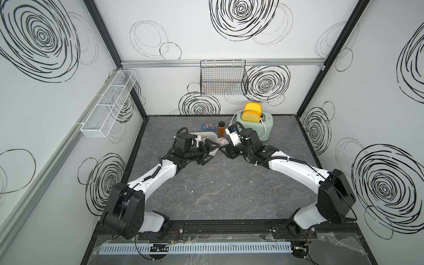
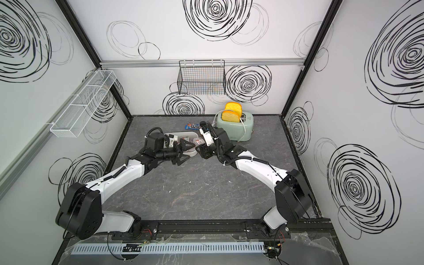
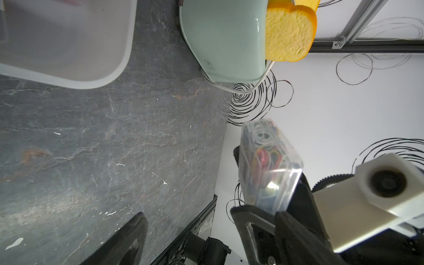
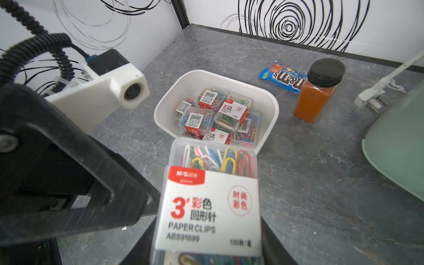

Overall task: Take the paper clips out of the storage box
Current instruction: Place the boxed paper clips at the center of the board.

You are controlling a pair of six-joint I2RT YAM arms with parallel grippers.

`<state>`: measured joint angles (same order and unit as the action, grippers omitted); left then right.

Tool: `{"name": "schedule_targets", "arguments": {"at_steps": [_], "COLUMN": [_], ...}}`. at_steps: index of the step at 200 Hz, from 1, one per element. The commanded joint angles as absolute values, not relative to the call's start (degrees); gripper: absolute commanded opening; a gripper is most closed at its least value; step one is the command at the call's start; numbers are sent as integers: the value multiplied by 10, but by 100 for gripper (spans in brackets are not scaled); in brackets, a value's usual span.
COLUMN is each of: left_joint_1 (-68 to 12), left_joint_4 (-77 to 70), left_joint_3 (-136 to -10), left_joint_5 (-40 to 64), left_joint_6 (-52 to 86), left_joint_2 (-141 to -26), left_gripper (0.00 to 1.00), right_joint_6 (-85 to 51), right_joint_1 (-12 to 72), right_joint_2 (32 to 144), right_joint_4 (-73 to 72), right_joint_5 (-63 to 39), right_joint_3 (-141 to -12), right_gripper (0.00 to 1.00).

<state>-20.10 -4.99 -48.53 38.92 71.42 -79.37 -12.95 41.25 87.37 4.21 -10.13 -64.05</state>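
The left gripper [image 1: 209, 152] is seen spread wide, nothing in it, over the near right corner of the storage box [image 4: 267, 110]. The box is sat mid-table toward the far side, paper clips [image 4: 215, 114] piled inside. Just right, one case [image 4: 211, 206] is clamped in the right gripper [image 4: 207, 246], off the table.

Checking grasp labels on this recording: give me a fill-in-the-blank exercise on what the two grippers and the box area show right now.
The right gripper has its jaws shut on a clear case of ____.
The left gripper has its jaws ____ and holds nothing.
The other cases lie in the storage box, and the jar beside it has a ____ lid.
Missing words: paper clips; open; black.
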Motion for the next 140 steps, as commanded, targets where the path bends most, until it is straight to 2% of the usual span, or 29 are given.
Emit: {"name": "schedule_targets", "arguments": {"at_steps": [1, 57, 140], "left_joint_1": [-200, -194, -209], "left_joint_4": [-95, -105, -130], "left_joint_3": [-497, -502, -517], "left_joint_5": [396, 371, 358], "left_joint_6": [748, 763, 754], "left_joint_2": [-785, -769, -820], "left_gripper": [92, 92, 83], "right_joint_6": [-104, -105, -121], "right_joint_1": [428, 434, 457], "right_joint_2": [858, 845, 834], "right_joint_4": [23, 23, 23], "right_joint_5": [-75, -75, -106], "right_joint_3": [-638, -618, -614], "right_gripper": [0, 0, 0]}}
